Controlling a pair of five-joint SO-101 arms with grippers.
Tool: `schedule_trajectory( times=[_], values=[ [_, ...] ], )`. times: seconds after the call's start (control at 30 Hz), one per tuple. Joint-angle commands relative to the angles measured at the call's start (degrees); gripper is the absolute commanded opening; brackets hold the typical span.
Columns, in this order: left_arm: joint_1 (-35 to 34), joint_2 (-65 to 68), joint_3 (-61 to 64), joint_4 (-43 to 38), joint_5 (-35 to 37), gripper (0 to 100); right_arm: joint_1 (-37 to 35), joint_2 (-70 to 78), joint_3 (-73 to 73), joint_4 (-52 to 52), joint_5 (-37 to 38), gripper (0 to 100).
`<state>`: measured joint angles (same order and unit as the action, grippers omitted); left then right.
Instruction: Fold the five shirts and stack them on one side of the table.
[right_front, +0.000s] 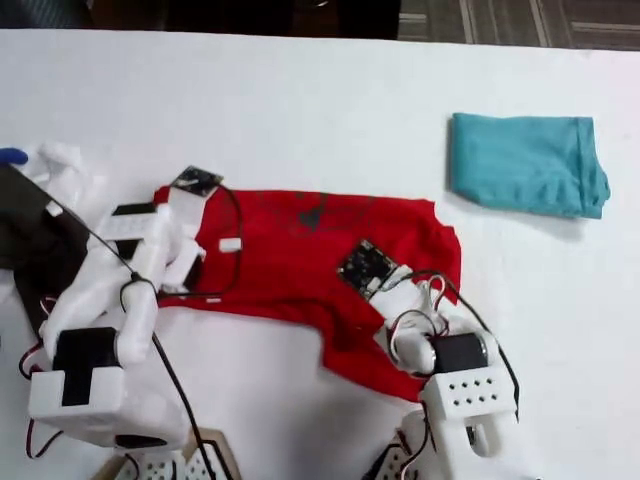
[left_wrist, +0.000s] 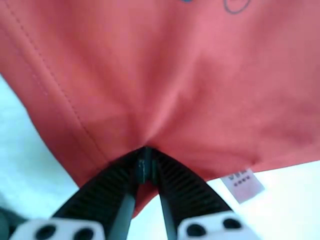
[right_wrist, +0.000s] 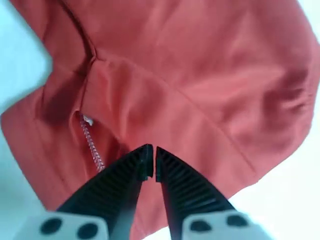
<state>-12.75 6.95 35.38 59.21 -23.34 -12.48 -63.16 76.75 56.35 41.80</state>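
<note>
A red shirt (right_front: 300, 250) lies spread and rumpled across the middle of the white table (right_front: 320, 110). A folded teal shirt (right_front: 525, 165) rests apart at the far right. At the red shirt's left edge, my left gripper (left_wrist: 145, 167) is shut on a pinch of red fabric (left_wrist: 165, 85), which puckers toward the tips; in the high view it is (right_front: 188, 265). My right gripper (right_wrist: 150, 162) is shut and empty over the same shirt (right_wrist: 200, 75) near its lower right part, in the high view (right_front: 375, 290). A small label (left_wrist: 242, 181) sticks out at the hem.
Both arm bases stand at the near edge, the left one (right_front: 95, 390) and the right one (right_front: 468, 395), with loose cables over the shirt. A dark object (right_front: 30, 235) sits at the far left edge. Bare table lies behind the red shirt and near the teal one.
</note>
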Motion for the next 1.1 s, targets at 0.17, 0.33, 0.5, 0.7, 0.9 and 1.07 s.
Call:
schedule_trajectory(
  times=[0.17, 0.33, 0.5, 0.7, 0.9, 1.07],
  values=[
    [-2.2, 0.2, 0.1, -3.2, -0.4, 3, 0.9, 10.1, -0.3, -4.9, 0.4, 1.8],
    [-2.2, 0.2, 0.1, -3.2, -0.4, 3, 0.6, 21.3, -4.7, -3.2, 0.4, 1.8],
    [-2.2, 0.2, 0.1, -3.2, -0.4, 3, -6.4, 21.1, -8.8, 4.0, 0.4, 1.8],
    [-2.2, 0.2, 0.1, -3.2, -0.4, 3, -16.4, 17.4, -9.1, 6.1, -0.2, 1.8],
    [-2.2, 0.2, 0.1, -3.2, -0.4, 3, -12.2, 13.9, -13.4, 6.8, -3.7, 1.9],
    [-2.2, 0.2, 0.1, -3.2, -0.4, 3, -8.6, 16.5, -14.8, 6.9, -8.1, 19.3]
  ],
)
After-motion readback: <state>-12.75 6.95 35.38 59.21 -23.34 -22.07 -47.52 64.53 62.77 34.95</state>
